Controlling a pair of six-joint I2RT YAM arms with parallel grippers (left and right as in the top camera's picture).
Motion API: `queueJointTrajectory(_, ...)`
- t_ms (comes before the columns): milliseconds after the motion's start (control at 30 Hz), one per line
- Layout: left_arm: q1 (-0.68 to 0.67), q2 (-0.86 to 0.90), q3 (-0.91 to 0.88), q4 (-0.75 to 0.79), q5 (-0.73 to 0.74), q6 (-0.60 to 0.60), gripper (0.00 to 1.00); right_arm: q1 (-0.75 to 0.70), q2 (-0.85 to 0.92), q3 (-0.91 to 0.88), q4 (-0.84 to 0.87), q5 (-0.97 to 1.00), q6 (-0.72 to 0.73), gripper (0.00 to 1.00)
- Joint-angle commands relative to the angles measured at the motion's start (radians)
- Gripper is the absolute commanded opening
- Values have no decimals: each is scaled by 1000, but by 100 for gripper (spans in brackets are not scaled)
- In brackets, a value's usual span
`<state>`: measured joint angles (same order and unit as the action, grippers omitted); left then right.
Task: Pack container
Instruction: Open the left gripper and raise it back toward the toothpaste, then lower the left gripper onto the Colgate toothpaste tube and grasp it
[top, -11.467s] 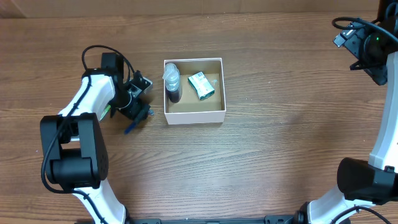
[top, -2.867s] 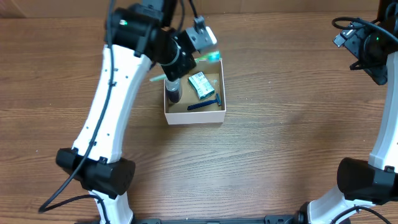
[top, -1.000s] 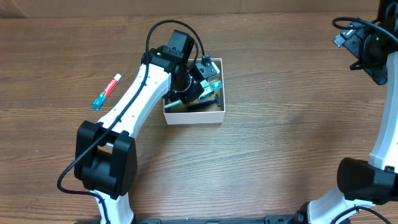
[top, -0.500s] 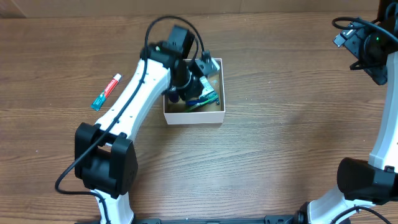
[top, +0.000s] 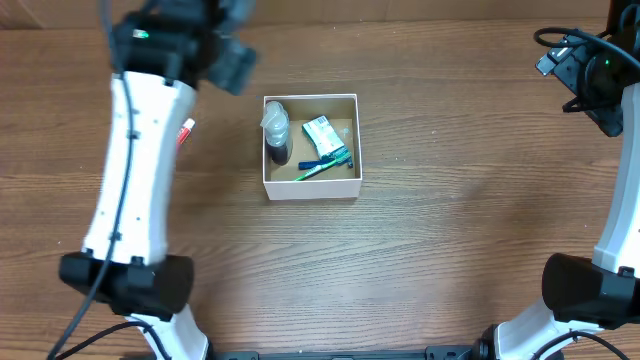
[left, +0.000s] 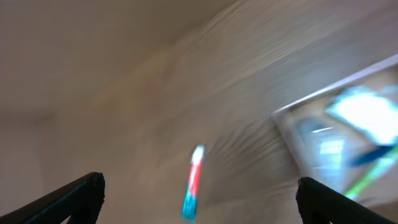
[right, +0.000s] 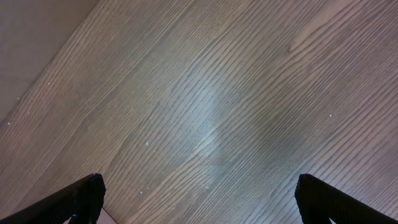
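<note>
The container (top: 312, 187) stands on the bench toward the far edge, a little to the left of the middle. It has no lid, so things can be dropped in from above. Inside it, a bottle (top: 276, 132) is in the left part, and a small green and white packet (top: 322, 136) lies in the far right part. A green toothbrush (top: 318, 169) lies slanted near the front wall, probably because it is too long to lie straight. Something blue lies with it, but I cannot tell what it is.

The toothpaste tube (left: 194, 186) is outside, on the bare wood to the left of the container and well apart from it. In the overhead view the left arm hides most of it. I judge it is the last thing to pack.

The left gripper (top: 234, 66) is high above the bench, near the far left corner. In its wrist view, which is blurred, its fingers (left: 74, 196) are spread wide with nothing between them, and the tube lies below the gap. This pose suits going down on the tube.

The right gripper (right: 199, 185) is at the far right corner, also spread and holding nothing, above bare wood. It is probably kept there so as not to disturb the left arm.
</note>
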<state>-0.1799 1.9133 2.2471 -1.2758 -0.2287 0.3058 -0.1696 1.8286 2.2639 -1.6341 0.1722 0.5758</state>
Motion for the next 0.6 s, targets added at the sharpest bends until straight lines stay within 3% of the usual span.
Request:
queueJointTrajectory(0, 181, 13, -118, 16, -33, -131, 100, -2, -13, 6, 5, 7, 4, 100)
queueJointTrajectory(200, 376, 13, -389, 193, 176, -89, 100, -2, -13, 6, 5, 7, 4, 100)
queueJointTrajectory(400, 397, 76, -596, 345, 304, 55, 100, -2, -13, 6, 5, 7, 4, 100)
queueJointTrajectory(567, 388, 186, -627, 369, 344, 109, 100, -2, -13, 6, 5, 7, 4, 100)
